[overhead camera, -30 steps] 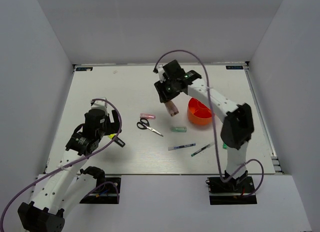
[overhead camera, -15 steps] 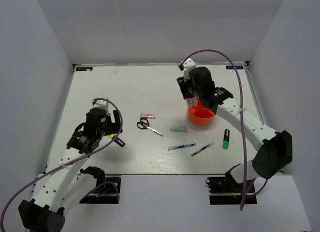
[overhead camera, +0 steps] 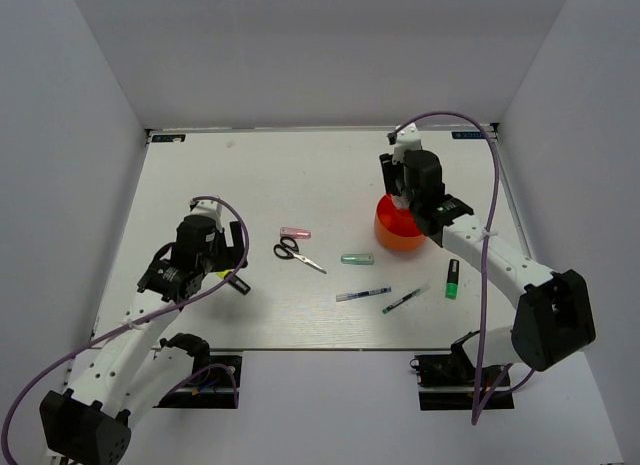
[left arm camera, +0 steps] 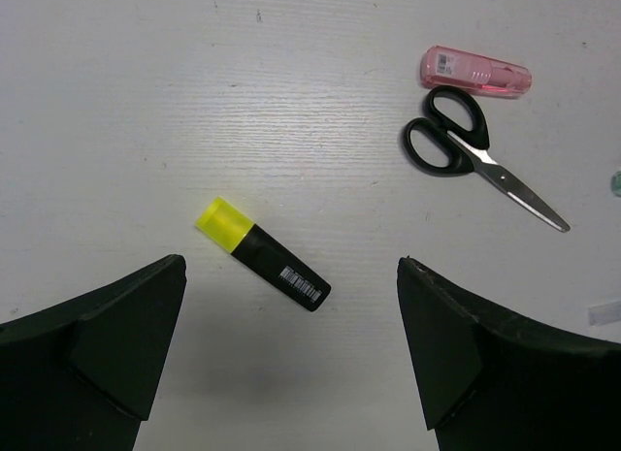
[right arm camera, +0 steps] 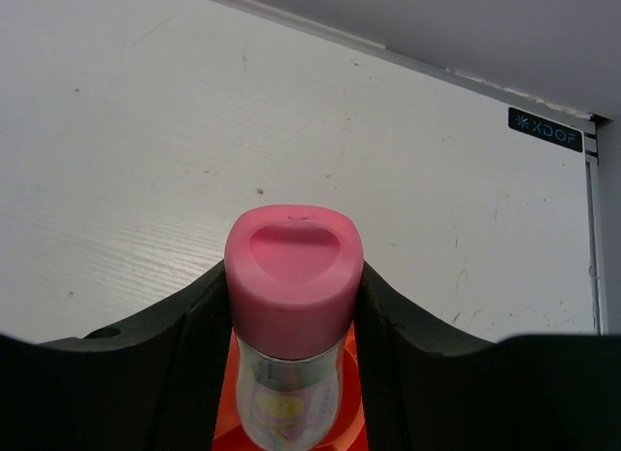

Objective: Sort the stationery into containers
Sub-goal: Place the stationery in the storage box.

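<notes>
Right tool (right arm camera: 294,320) clamped on glue tube (right arm camera: 294,276) — smooth rounded pink cap — above round orange cup (overhead camera: 388,237); left tool (left arm camera: 291,344) apart.

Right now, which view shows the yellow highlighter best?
Left wrist view: the yellow highlighter lies whole and unobstructed. The top external view shows it tiny and partly hidden; the right wrist view misses it.

The white table (overhead camera: 250,175) carries an orange-red cup (overhead camera: 392,238) at 3 o'clock from centre, scissors (overhead camera: 297,253) and pink piece (overhead camera: 295,233) at 9 o'clock, a pale-green piece (overhead camera: 356,259), blue-white pen (overhead camera: 363,295), green pen (overhead camera: 405,300) and green highlighter (overhead camera: 452,279) toward 4 to 5 o'clock, and a yellow highlighter (left arm camera: 264,257) at 8 o'clock.
</notes>
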Tool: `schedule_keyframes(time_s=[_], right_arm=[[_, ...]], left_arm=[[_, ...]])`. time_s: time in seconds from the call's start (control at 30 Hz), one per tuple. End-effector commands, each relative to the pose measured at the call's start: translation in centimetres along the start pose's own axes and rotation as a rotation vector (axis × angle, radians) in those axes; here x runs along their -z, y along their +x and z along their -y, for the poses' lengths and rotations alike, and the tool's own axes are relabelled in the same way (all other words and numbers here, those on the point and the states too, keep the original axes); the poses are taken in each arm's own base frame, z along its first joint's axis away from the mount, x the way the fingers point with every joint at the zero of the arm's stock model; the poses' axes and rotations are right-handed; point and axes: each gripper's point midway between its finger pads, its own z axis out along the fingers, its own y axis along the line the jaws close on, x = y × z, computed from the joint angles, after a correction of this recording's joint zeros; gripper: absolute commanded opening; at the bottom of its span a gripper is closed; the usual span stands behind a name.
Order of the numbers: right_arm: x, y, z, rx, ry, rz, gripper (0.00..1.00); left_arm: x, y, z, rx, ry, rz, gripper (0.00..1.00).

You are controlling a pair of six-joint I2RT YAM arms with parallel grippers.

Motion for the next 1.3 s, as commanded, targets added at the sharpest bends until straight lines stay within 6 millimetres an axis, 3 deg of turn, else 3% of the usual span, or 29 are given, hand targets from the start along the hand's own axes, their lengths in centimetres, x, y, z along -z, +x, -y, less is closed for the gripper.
schedule_keyframes(time_s=[0.0, 0.23, 0.63, 0.8, 1.07, 1.27], right_arm=[[0.6, -4.2, 2.1, -0.073, 0.076, 0.195, 0.00], [1.2, -4.1, 2.6, -0.081, 0.076, 0.235, 0.00], [0.4, -1.9, 3.3, -0.040, 0.104, 0.296, 0.00], [0.7, -2.5, 3.5, -0.062, 0.110, 0.400, 0.00], [0.7, 0.4, 3.0, -0.105, 0.080, 0.378, 0.00], [1.1, 0.8, 2.7, -0.138, 0.065, 0.417, 0.00]], left_arm=[[-0.4, 0.2, 0.2, -0.003, 0.011, -0.001, 1.00], [-0.7, 0.5, 0.2, -0.010, 0.008, -0.020, 1.00], [-0.8, 0.6, 0.1, -0.010, 0.004, -0.022, 1.00], [-0.9, 0.7, 0.1, -0.012, 0.005, -0.029, 1.00], [-0.9, 0.7, 0.1, -0.013, 0.005, -0.029, 1.00], [-1.0, 0.8, 0.2, -0.012, 0.007, -0.034, 1.00]])
